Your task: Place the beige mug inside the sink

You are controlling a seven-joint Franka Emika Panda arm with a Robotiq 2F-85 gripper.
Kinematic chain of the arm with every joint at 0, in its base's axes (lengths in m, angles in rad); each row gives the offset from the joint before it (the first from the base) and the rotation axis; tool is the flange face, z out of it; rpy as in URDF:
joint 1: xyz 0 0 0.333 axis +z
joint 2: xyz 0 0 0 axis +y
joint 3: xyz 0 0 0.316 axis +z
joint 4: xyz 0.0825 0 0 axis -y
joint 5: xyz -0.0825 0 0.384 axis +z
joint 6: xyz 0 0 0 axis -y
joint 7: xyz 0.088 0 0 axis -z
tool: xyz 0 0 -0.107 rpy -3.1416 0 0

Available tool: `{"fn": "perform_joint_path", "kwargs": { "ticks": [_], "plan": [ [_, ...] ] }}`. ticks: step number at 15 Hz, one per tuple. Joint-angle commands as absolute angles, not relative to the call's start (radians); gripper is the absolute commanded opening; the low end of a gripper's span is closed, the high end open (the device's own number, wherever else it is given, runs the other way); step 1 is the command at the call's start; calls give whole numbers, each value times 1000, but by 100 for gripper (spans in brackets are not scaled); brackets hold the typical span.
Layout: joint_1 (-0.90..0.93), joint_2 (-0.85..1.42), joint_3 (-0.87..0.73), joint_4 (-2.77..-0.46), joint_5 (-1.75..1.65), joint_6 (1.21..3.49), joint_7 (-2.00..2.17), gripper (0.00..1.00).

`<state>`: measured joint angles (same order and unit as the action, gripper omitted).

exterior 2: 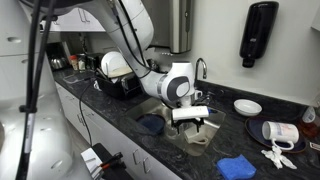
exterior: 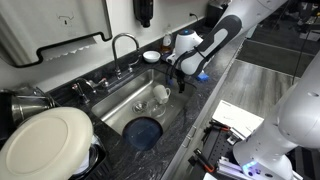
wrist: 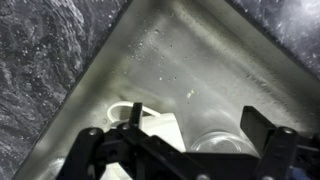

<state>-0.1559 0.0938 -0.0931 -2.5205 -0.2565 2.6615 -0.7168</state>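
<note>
Beige mug (exterior: 160, 93): inside the sink (exterior: 115, 105), close to one end wall. Upright or tipped: tipped on its side.

Blue item (exterior: 145, 131): on the sink floor, toward the opposite end.

Gripper (exterior: 181, 80): just above the mug's end of the sink. Fingers (wrist: 268, 140) spread wide, grasping nothing.

Stage, as judged: mug delivered to the sink, only the retreat left.

Hazards:
- Snagging the mug's rim or handle with a finger on a slanted lift, knocking it against the steel.
- Grazing the sink's wall through sideways drift.
</note>
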Motion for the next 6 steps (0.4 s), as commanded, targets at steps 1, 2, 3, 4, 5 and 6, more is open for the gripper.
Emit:
{"fn": "perform_joint_path", "kwargs": {
  "ticks": [1,2,3,4,5,6],
  "plan": [
    [-175,-30,-116,-2555,-205,2560,-818,100],
    [-176,-51,-130,-2549,-192,2523,-829,100],
    [-175,-66,-142,-2544,-183,2497,-842,100],
    [-175,-81,-155,-2540,-180,2473,-847,100],
    [-173,-95,-166,-2538,-181,2455,-849,100],
    [-172,-106,-176,-2536,-183,2441,-847,100]
  ]
}}
